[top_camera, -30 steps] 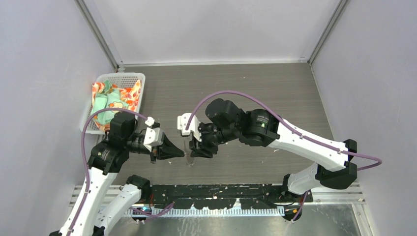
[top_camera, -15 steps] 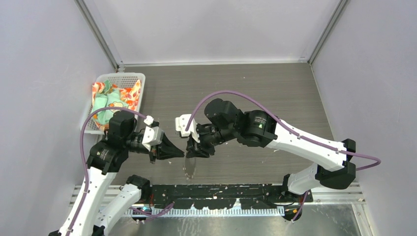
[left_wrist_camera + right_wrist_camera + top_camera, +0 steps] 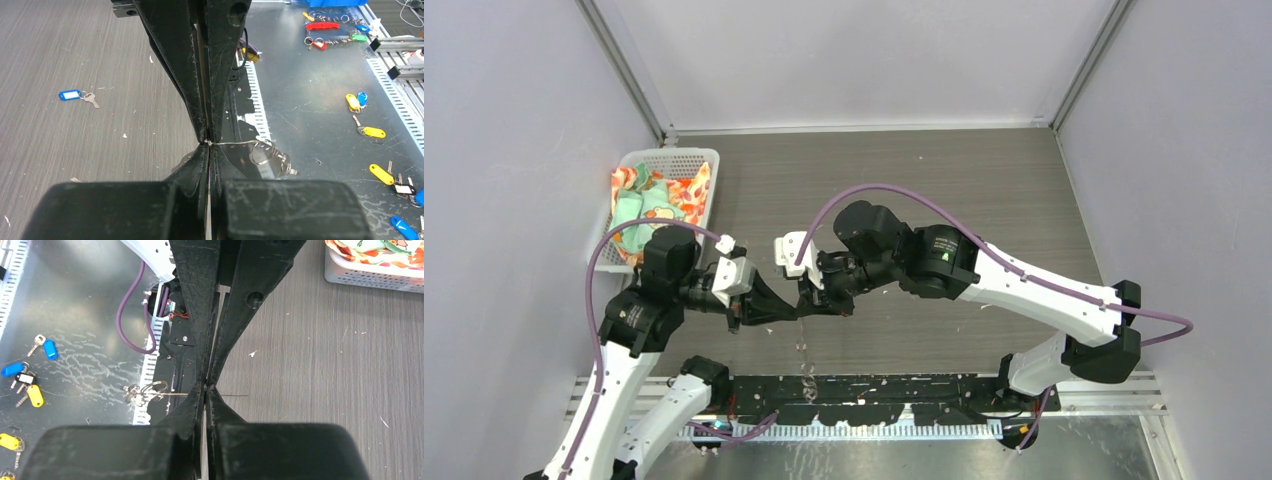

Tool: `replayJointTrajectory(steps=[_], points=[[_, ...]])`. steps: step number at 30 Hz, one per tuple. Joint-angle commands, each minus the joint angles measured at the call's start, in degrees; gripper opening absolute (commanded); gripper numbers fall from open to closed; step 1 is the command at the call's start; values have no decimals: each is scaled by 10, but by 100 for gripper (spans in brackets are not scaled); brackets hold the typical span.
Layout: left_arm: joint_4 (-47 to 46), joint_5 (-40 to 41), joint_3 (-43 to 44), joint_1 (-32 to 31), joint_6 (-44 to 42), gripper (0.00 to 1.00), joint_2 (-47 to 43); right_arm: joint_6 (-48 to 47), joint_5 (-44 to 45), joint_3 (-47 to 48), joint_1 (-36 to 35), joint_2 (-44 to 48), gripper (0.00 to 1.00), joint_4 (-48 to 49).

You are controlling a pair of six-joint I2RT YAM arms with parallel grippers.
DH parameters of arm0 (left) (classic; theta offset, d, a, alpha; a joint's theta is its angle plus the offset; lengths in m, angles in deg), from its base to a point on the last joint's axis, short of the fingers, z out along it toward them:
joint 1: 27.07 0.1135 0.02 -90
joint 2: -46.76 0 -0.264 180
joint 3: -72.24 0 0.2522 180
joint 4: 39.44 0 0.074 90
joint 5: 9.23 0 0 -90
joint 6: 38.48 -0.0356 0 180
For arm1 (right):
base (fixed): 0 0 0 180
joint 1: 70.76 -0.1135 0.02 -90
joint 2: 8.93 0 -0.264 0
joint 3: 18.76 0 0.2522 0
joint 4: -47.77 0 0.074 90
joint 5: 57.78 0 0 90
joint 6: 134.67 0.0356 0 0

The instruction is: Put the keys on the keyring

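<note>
My left gripper (image 3: 208,143) and right gripper (image 3: 206,387) meet tip to tip above the table's near edge (image 3: 802,310). Both are shut on the same thin grey wire of the keyring. From the pinch the wire runs out to a small ring with metal bits (image 3: 267,157), also seen in the right wrist view (image 3: 147,392), hanging over the metal rail. A short wire end sticks out past the right fingers (image 3: 235,395). One key with a blue plastic head (image 3: 75,95) lies loose on the wooden table, apart from both grippers.
A white basket (image 3: 669,152) of coloured cloth stands at the left wall. Below the table's near edge, several keys with yellow, blue, red and green tags (image 3: 377,132) lie scattered on the metal floor (image 3: 75,300). A purple cable (image 3: 132,325) loops near the left arm's base.
The right gripper has closed onto the wire where the left gripper holds it, and its arm has shifted slightly left. The left gripper has stayed shut.
</note>
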Motion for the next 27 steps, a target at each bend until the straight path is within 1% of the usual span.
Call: replayJointTrajectory(steps=[1, 2, 7, 9, 15, 18, 19, 20, 21, 22, 24, 27], points=[[-29, -17, 20, -3, 10, 0, -10, 2, 5, -2, 1, 0, 2, 17], [-29, -17, 20, -3, 10, 1, -11, 2, 7, -4, 2, 2, 1, 17], [-32, -20, 19, -3, 13, 1, -11, 9, 31, -12, 1, 15, 1, 26], [-39, -20, 18, -3, 20, 0, -11, 17, 38, -23, 1, 25, 1, 47], [-60, -15, 12, -3, 42, 0, -16, 60, 63, -100, 1, 86, 1, 158], [-68, -13, 10, -3, 49, 0, -19, 65, 54, -107, 1, 92, 1, 152], [-69, -13, 9, -3, 50, 1, -20, 64, 49, -104, 2, 91, 9, 144], [-70, -14, 8, -3, 51, 1, -20, 63, 44, -100, 1, 90, 21, 129], [-70, -14, 8, -3, 51, 1, -21, 62, 38, -96, 1, 89, 29, 119], [-70, -16, 8, -3, 52, 1, -21, 61, 37, -93, 1, 88, 33, 110], [-70, -17, 8, -3, 53, 1, -21, 58, 36, -87, 2, 87, 38, 98], [-69, -17, 9, -3, 53, 0, -21, 54, 38, -83, 1, 86, 37, 97]])
